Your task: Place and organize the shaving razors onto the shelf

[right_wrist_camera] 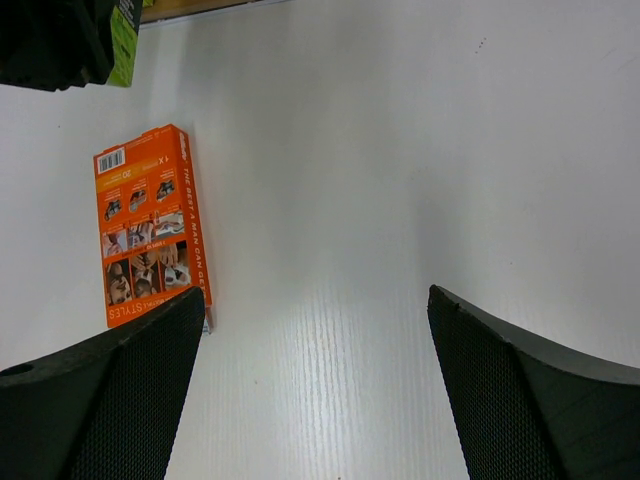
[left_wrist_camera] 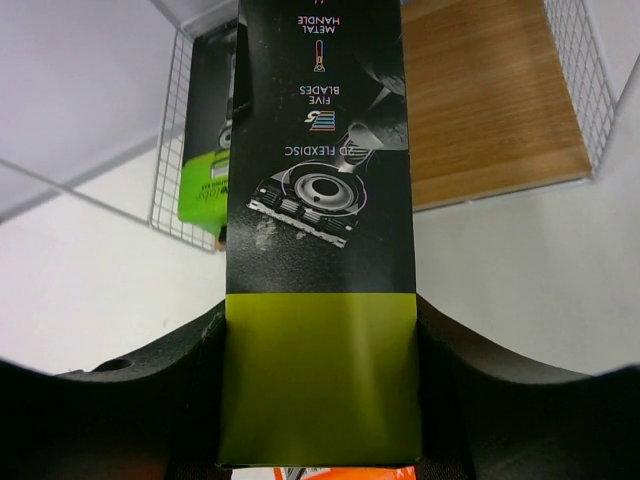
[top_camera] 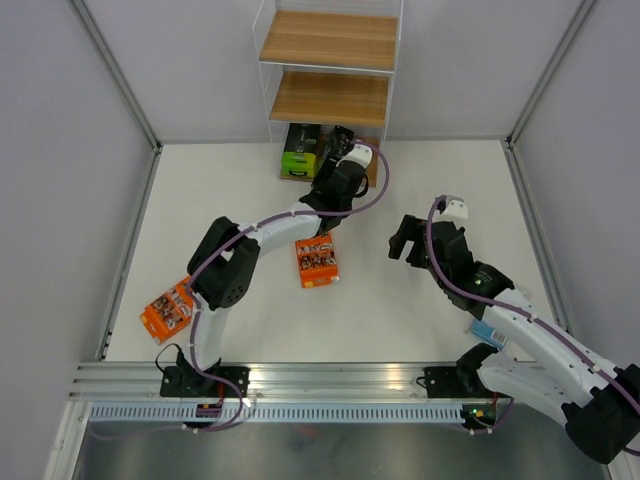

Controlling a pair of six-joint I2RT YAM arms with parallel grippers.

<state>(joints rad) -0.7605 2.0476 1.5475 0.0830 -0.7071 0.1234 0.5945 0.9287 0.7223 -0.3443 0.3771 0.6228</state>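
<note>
Top external | white table (top_camera: 420,300), grey walls (top_camera: 60,150) | left end effector (left_wrist_camera: 320,315) clamps pack (left_wrist_camera: 318,200) | right end effector (right_wrist_camera: 315,300) spread

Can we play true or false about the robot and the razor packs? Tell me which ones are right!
1. The left claw is gripping a green-and-black pack. True.
2. The right claw is holding an orange pack. False: it is open and empty, and the nearest orange pack lies flat on the table.
3. Two orange packs lie on the table. True.
4. The top board of the shelf is full of packs. False: it is bare. Only another green pack stands in the bottom tier.
</note>
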